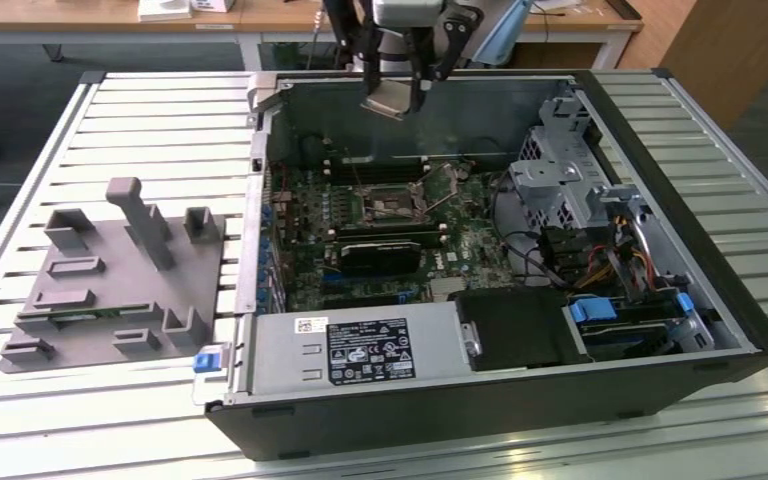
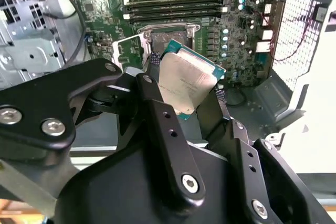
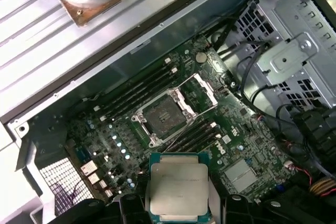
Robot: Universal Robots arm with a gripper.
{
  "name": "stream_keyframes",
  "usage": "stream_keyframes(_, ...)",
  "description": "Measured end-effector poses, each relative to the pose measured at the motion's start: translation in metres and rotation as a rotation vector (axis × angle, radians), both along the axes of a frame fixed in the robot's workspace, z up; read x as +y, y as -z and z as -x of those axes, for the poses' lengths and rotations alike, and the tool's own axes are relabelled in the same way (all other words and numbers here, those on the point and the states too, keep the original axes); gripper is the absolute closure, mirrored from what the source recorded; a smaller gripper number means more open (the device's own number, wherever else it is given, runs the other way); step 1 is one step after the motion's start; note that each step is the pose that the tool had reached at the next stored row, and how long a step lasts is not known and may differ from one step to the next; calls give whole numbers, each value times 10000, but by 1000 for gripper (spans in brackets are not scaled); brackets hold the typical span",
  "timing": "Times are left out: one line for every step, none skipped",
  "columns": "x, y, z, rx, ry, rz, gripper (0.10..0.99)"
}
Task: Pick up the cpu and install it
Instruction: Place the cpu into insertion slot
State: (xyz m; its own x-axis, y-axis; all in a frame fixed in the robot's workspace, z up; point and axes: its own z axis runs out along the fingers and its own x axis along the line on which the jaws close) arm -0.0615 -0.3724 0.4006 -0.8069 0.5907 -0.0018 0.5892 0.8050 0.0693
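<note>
cpu (image 1: 391, 103) was already picked up, pinched in the gripper (image 1: 398, 93) and hanging over the far end of the open case (image 1: 491, 415). Socket (image 1: 391, 205) sat bare and open, so the install wasn't done yet.

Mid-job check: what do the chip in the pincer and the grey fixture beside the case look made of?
The small flat square cpu chip, clamped in the black pincer, has a matte silvery-grey lid, likely metal, on a green board edge. The grey fixture with upright posts is probably moulded plastic: dull, uniform, no glint.
</note>
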Motion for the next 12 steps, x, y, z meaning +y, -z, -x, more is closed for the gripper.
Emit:
stream_keyframes(0, 1, 0, 0, 142, 0, 553)
stream_keyframes(0, 1, 0, 0, 291, 0, 553)
stream_keyframes(0, 2, 0, 0, 437, 0, 553)
stream_keyframes(0, 2, 0, 0, 576, 0, 553)
stream_keyframes(0, 3, 0, 0, 714, 0, 553)
stream_keyframes(0, 4, 0, 0, 850, 0, 553)
stream_keyframes(0, 4, 0, 0, 984, 0, 553)
stream_keyframes(0, 5, 0, -1, 1113, 0, 553)
stream_keyframes(0, 5, 0, 0, 1242, 0, 553)
stream_keyframes(0, 6, 0, 0, 1367, 0, 553)
stream_keyframes(0, 6, 0, 0, 1505, 0, 553)
stream_keyframes(0, 7, 0, 0, 1635, -1, 553)
